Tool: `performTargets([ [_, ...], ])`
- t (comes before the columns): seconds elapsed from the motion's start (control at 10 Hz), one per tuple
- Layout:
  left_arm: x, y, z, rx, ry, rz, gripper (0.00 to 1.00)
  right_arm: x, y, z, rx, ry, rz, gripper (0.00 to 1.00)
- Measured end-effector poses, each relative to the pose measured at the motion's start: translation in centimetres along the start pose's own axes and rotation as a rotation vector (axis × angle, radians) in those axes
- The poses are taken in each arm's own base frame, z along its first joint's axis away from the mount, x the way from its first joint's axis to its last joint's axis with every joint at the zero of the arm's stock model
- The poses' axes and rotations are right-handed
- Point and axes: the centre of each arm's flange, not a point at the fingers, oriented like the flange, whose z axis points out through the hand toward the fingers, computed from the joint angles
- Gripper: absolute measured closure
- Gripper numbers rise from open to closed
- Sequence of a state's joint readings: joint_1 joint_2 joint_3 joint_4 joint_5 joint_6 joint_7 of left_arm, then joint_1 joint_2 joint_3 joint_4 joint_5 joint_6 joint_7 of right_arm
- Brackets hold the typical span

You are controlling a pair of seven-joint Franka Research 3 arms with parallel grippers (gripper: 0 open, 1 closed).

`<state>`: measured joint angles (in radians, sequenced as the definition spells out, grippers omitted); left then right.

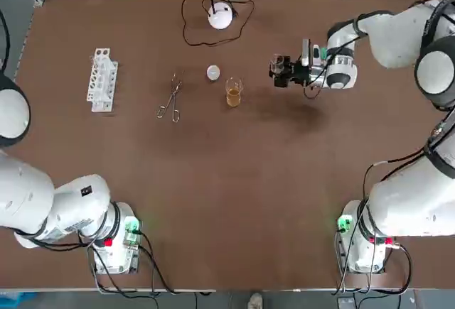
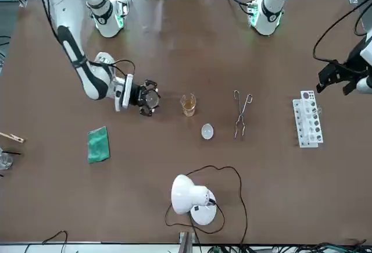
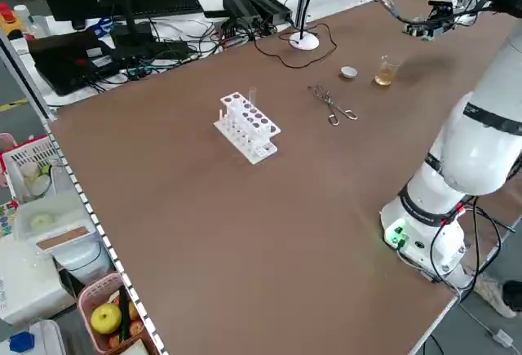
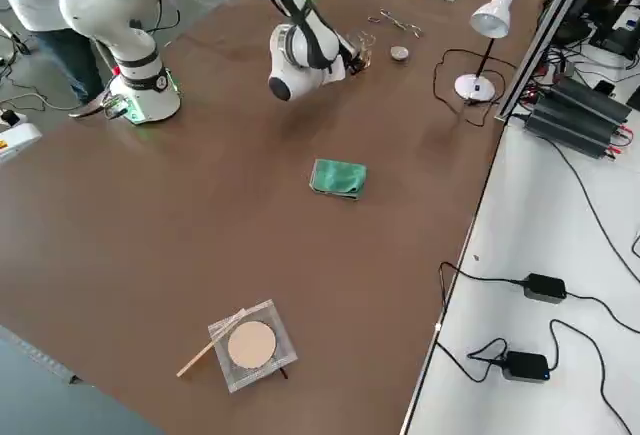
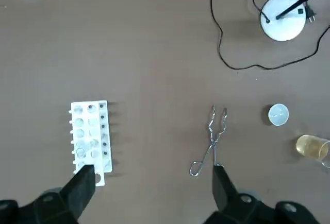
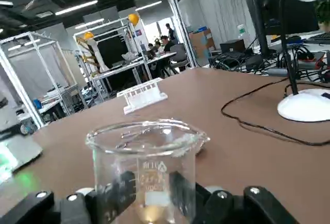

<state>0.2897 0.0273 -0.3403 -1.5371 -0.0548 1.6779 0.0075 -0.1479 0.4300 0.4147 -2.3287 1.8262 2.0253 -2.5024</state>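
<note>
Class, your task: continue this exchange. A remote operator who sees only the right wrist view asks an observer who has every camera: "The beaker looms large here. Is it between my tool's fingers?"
Observer: Yes. Overhead, the right tool is closed on the beaker, holding it above the table.
Operator: What lies behind my tool?
Observer: A folded green cloth, on the side away from the other beaker, which stands on the table.
Operator: And the other arm?
Observer: The left tool hangs open above the table near the test tube rack, touching nothing.
</note>
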Motion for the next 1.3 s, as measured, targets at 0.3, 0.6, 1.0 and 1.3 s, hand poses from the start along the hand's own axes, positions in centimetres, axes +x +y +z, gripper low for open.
performTargets([
  [0.3, -0.2, 0.2, 0.2, 0.006, -0.024, -0.001, 0.00, -1.8, 2.1, -8.4, 0.053, -0.061, -0.068, 0.62],
  [0.6, -0.4, -2.1, 0.2, 0.014, -0.037, -0.042, 0.00, -4.1, 3.2, -18.4, 0.105, -0.135, -0.112, 0.62],
  [1.0, -0.1, -1.9, 1.1, 0.013, -0.053, -0.039, 0.00, -9.2, 3.0, -27.2, 0.144, -0.173, -0.170, 0.62],
  [1.3, 0.0, -1.9, 1.2, 0.012, -0.056, -0.042, 0.00, -13.1, 3.9, -30.7, 0.189, -0.128, -0.205, 0.62],
])
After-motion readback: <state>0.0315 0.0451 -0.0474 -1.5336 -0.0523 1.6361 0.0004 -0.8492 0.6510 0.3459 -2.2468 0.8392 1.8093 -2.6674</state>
